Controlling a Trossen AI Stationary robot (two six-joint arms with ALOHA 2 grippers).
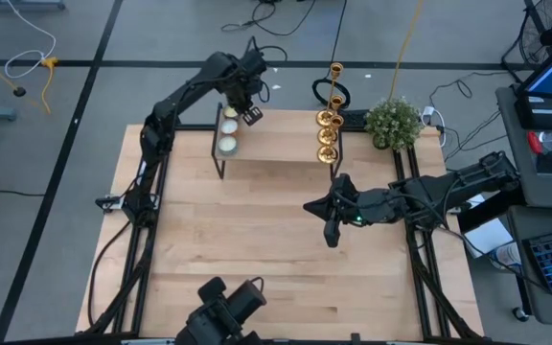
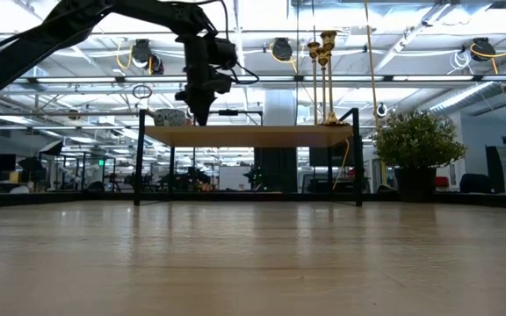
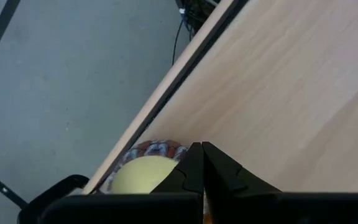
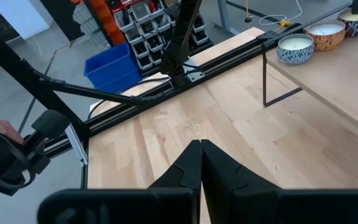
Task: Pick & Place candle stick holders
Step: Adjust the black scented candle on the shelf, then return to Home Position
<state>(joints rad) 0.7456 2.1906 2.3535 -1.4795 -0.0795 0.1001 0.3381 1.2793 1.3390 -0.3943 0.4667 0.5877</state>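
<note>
The gold candle stick holders (image 1: pixel 328 125) (image 2: pixel 323 79) stand upright on their round bases at the right end of a raised wooden shelf (image 1: pixel 281 149) (image 2: pixel 249 134) at the table's far side. My left gripper (image 1: pixel 251 116) (image 2: pixel 202 112) (image 3: pixel 202 165) is shut and points down over the shelf's left end. It hovers beside a yellowish candle in a patterned bowl (image 3: pixel 138 175). My right gripper (image 1: pixel 310 205) (image 4: pixel 201 162) is shut and raised over the table's middle right, pointing toward the table's left side. It holds nothing.
Round candles in bowls (image 1: pixel 228 129) (image 4: pixel 297 46) sit on the shelf's left end. A potted plant (image 1: pixel 393 122) (image 2: pixel 418 140) stands at the far right corner. A camera mount (image 1: pixel 228 311) sits at the near edge. Bare wood (image 1: pixel 257 230) stretches in front of the shelf.
</note>
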